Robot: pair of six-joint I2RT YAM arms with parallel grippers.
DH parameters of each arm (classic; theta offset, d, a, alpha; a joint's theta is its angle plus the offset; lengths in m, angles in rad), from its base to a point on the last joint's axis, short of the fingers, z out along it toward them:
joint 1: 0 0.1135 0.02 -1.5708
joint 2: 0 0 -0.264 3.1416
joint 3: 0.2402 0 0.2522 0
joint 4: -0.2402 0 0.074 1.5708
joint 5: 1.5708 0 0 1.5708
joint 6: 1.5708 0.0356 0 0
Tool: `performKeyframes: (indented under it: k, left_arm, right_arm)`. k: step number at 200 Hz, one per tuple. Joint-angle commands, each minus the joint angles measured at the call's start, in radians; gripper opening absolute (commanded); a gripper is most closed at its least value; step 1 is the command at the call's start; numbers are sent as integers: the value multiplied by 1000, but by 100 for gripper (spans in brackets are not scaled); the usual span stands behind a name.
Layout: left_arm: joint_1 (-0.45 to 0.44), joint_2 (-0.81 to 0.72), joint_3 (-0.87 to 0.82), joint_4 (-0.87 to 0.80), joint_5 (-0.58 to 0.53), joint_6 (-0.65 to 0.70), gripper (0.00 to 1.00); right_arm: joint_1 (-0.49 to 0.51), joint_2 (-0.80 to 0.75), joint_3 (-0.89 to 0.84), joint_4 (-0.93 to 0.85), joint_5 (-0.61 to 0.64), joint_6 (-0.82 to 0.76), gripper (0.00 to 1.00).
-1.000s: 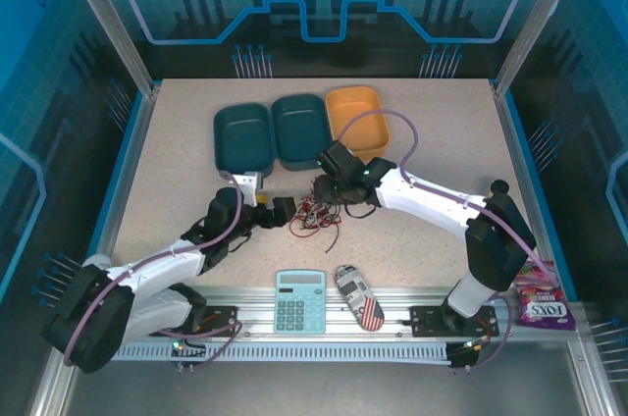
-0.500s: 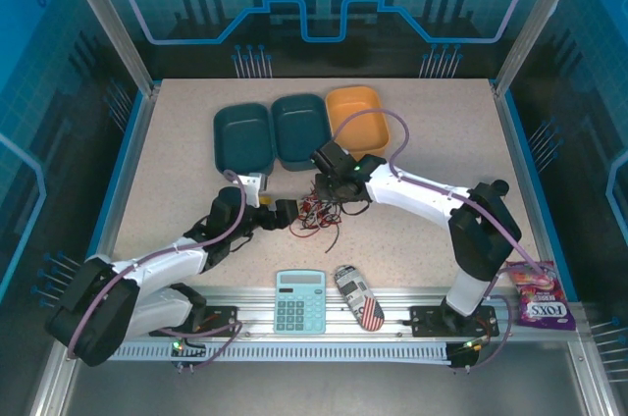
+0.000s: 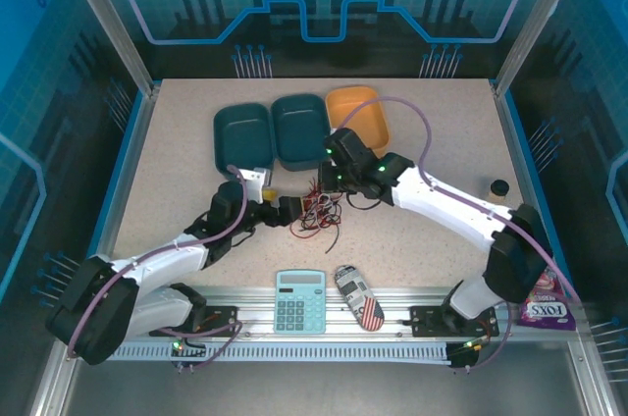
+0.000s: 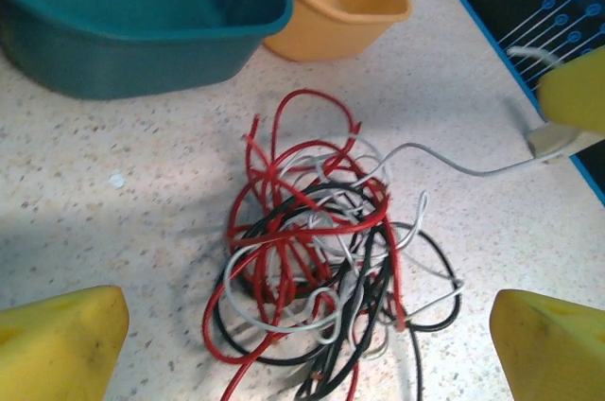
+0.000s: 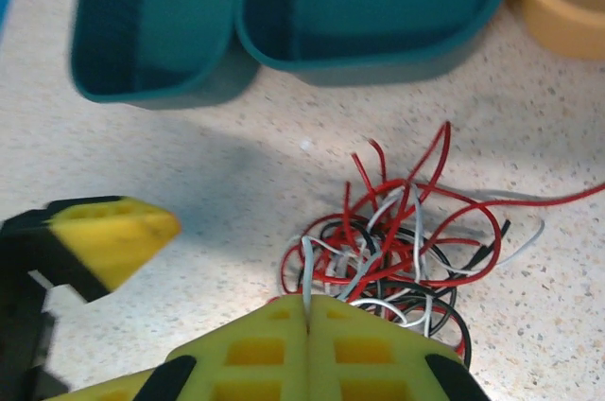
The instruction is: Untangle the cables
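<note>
The cables point(image 3: 319, 208) lie as one tangle of red, black and pale wires on the speckled table, just in front of the bins. My left gripper point(image 3: 285, 210) stands open at the tangle's left side. In the left wrist view its yellow fingertips point(image 4: 59, 339) sit wide apart with the cables point(image 4: 321, 259) between and ahead of them. My right gripper point(image 3: 329, 178) is over the tangle's far side. In the right wrist view the right gripper point(image 5: 307, 299) is shut on a pale cable point(image 5: 305, 270) that rises out of the heap. That pale cable point(image 4: 454, 163) runs slack to the right gripper.
Two teal bins point(image 3: 242, 136) point(image 3: 300, 129) and an orange bin point(image 3: 360, 114) line the back of the work area. At the front rail sit a calculator point(image 3: 299, 300) and a flag-patterned case point(image 3: 360, 298). A candy bag point(image 3: 546, 306) and a small black cap point(image 3: 499, 186) are at the right.
My right gripper has closed on a pale cable, and the right arm's elbow has swung out to the right. The left gripper stayed open, nearly still.
</note>
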Motion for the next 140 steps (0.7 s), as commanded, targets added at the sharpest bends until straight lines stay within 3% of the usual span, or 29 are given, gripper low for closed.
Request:
performKeyframes:
  k: [1,87,140]
  left_arm:
    - [-5,7,45,39,57,18,98]
    - [-6,15,76,153,215,98,84]
    - [-17,144,126,272,218,231,80]
  right_arm:
    - [9,-53,21,3,-43,-55,0]
    - [15,-166,185,-103,-11,-188,0]
    - [15,-161,269,-121,-19,-227,0]
